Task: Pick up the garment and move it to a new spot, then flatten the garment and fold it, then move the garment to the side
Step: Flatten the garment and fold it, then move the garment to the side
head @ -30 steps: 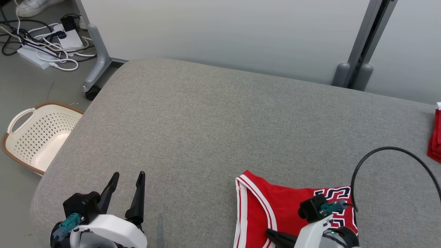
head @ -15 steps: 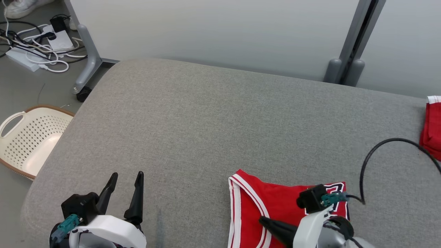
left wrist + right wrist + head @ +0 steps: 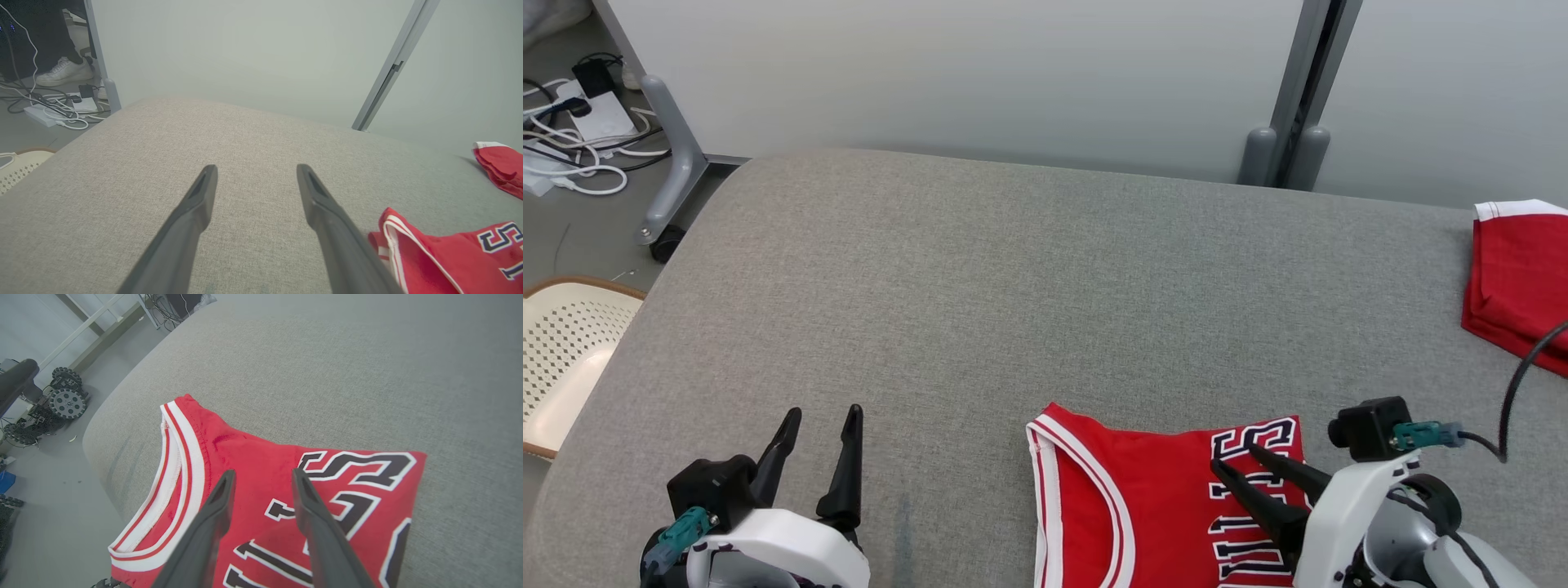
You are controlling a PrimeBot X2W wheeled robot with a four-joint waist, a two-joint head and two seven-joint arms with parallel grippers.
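Whereas a second ago the right gripper (image 3: 1235,457) lay pressed together across the jersey, fingers pointing toward the robot's left, it now stands partly spread, pinching nothing.

Item 1, jersey (image 3: 1143,506): red, white-and-red trim, black-and-white lettering. It lies folded and compact at the near edge of the counter (image 3: 980,286), on the robot's right. The trimmed armhole faces left and the lettering faces up. Its place on the counter looks unchanged. Its apparent drift across the head view comes from the camera turning right.

Item 2, right gripper: the wrist view (image 3: 263,473) shows both fingers over the lettering, with red cloth plain in the gap between them. Whether the tips touch the cloth cannot be told.

Item 3, left gripper (image 3: 823,412): spread wide as before, over bare counter well left of the jersey and holding nothing. The left wrist view (image 3: 256,167) confirms it.

Item 4, second red garment (image 3: 1515,269): folded at the far right of the counter, well apart from the jersey. More of it shows since the camera turned.

Item 5, basket (image 3: 556,359): on the floor to the left, now partly cut off by the frame.

Assessment: the parting fingers read as a release. The fold appears finished. What seems left is a fresh grasp and the move to the side, likely toward the second garment.
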